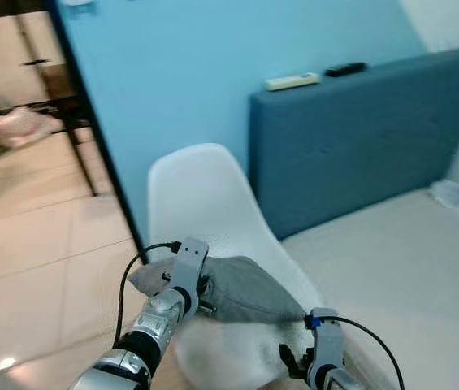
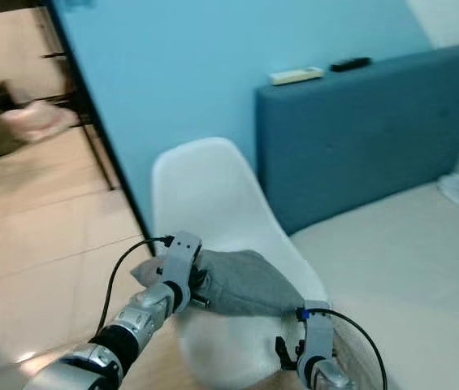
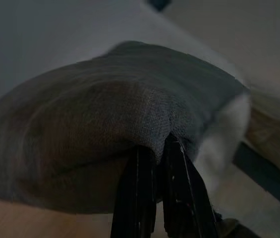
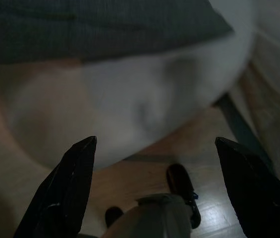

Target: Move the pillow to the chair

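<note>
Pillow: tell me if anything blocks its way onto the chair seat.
Nothing visible does. The left gripper is shut on the pillow, which is already over the chair seat. The right gripper is open below it.

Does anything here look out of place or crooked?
Nothing is damaged. The grey pillow lies over the white chair seat, with the left gripper shut on its edge; the right gripper is open below.

The left tool has its fingertips buried in a fold of the grey pillow, so the tips are hidden. The right tool is cut off by the picture's lower edge. The white chair seat below the pillow is blurred, its legs hidden.
</note>
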Tool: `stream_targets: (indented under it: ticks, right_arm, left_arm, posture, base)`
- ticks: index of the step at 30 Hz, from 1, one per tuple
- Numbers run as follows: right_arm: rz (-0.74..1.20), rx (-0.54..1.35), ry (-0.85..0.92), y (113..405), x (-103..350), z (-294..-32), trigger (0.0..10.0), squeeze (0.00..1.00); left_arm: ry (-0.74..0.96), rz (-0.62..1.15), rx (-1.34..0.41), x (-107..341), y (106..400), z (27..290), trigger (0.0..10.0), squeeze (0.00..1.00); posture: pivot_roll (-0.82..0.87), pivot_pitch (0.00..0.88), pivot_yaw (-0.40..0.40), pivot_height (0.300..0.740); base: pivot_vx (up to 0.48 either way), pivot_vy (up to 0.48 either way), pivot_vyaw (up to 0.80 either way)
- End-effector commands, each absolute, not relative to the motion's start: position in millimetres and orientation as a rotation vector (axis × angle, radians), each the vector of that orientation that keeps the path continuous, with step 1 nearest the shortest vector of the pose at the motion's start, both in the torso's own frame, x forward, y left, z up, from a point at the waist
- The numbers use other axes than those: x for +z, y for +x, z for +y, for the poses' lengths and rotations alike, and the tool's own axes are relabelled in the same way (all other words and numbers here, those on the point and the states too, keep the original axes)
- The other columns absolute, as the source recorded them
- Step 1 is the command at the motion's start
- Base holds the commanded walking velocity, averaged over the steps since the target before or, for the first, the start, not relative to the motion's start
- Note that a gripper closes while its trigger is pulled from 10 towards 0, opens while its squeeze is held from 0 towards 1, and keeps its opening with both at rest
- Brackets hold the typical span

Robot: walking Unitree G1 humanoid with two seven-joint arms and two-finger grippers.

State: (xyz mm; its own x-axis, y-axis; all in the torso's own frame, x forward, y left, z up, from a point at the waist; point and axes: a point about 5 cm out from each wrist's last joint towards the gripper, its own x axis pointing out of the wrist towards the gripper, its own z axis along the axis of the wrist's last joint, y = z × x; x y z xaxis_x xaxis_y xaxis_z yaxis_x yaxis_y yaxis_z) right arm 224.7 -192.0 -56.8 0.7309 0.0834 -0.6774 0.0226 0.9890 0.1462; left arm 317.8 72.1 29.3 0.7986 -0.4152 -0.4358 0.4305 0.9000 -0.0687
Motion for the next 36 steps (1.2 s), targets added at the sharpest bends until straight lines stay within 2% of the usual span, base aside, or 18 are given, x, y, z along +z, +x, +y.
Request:
stream_targets:
  ticks: [1, 6, 10, 19, 26, 36]
  right_arm:
    - [0.738, 0.027, 0.165, 226.7, -55.6, -190.1, 10.0, 0.0]
    - [0.757, 0.023, 0.168, 224.5, -57.2, -191.4, 10.0, 0.0]
    - [0.769, 0.021, 0.167, 223.4, -58.0, -192.5, 10.0, 0.0]
    - [0.792, 0.026, 0.179, 221.0, -59.9, -192.2, 10.0, 0.0]
    - [0.782, 0.013, 0.198, 222.2, -59.3, -191.5, 10.0, 0.0]
    - [0.791, 0.01, 0.161, 224.5, -57.9, -194.2, 10.0, 0.0]
  left_arm:
    - [0.083, 0.482, -0.466, 20.1, 310.7, 72.2, 10.0, 0.0]
    - [0.127, 0.525, -0.494, 8.0, 299.4, 68.7, 10.0, 0.0]
    - [0.261, 0.555, -0.504, -3.1, 290.8, 74.0, 10.0, 0.0]
    - [0.499, 0.625, -0.419, -23.5, 277.1, 107.4, 10.0, 0.0]
    - [0.498, 0.673, -0.41, -34.0, 265.6, 112.6, 10.0, 0.0]
    - [0.451, 0.699, -0.448, -40.2, 256.1, 99.9, 10.0, 0.0]
  posture:
    - [-0.15, 0.0, 0.065, 0.74]
    - [-0.16, 0.0, 0.062, 0.74]
    - [-0.16, 0.0, 0.06, 0.74]
    - [-0.16, 0.0, 0.059, 0.74]
    - [-0.16, 0.0, 0.057, 0.74]
    - [-0.17, 0.0, 0.058, 0.736]
  base:
    - [0.0, 0.0, 0.0]
    - [0.0, 0.0, 0.0]
    - [0.0, 0.0, 0.0]
    - [0.0, 0.0, 0.0]
    - [0.0, 0.0, 0.0]
    - [0.0, 0.0, -0.19]
